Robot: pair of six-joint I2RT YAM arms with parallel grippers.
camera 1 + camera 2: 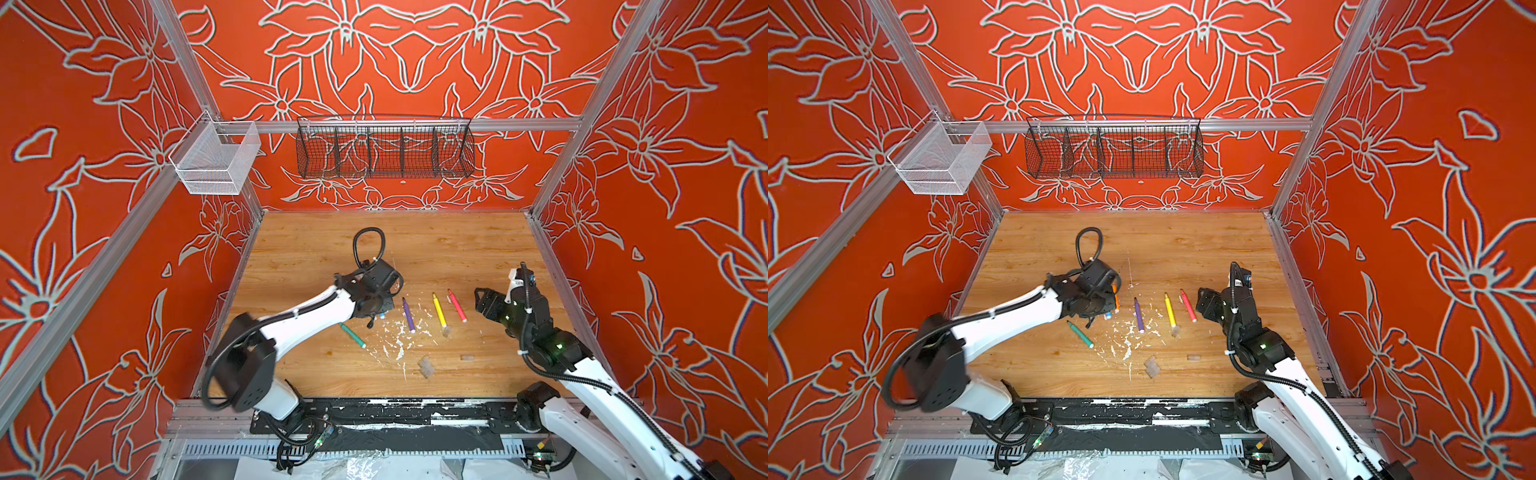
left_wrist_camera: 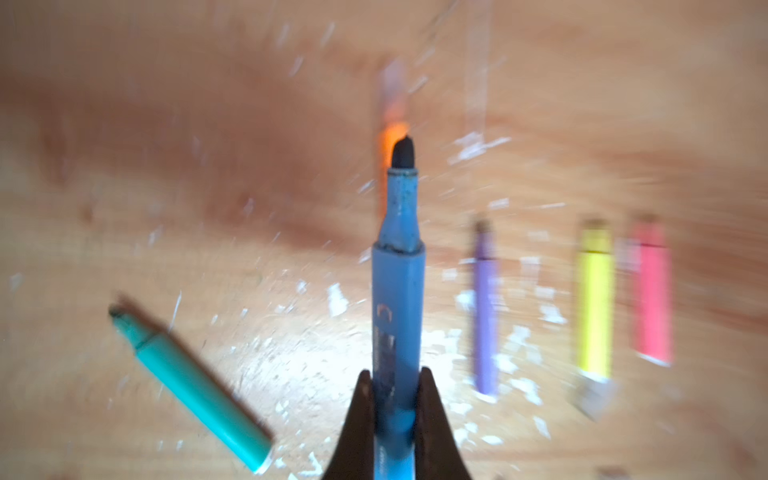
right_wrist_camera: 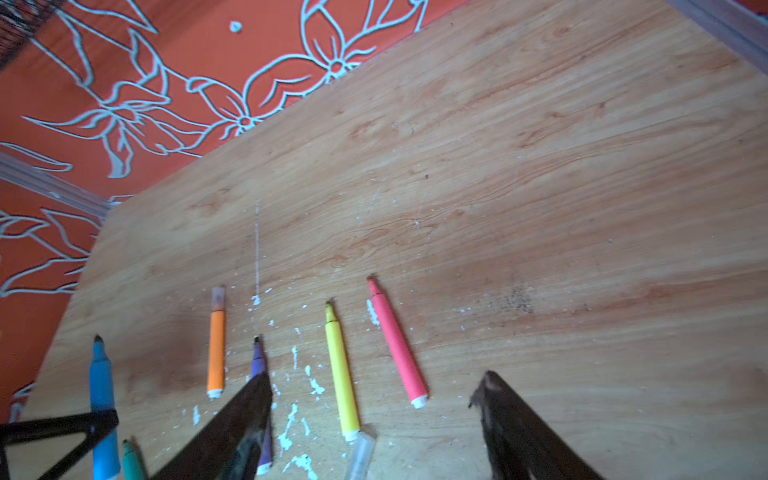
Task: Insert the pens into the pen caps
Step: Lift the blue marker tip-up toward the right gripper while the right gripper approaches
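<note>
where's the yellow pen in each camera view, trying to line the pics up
In a top view: slim yellow marker pen lies right of centre on the wooden table.
In a top view: same spot.
Left wrist view: in view, blurred.
Right wrist view: in view, sharp.
Shared landmark: slim pink-red marker pen, alongside it in all four.

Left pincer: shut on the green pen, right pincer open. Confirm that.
Not quite: the left pincer is shut on the blue pen, as the left wrist view shows; the green pen lies free on the table. The right pincer is open.
</note>
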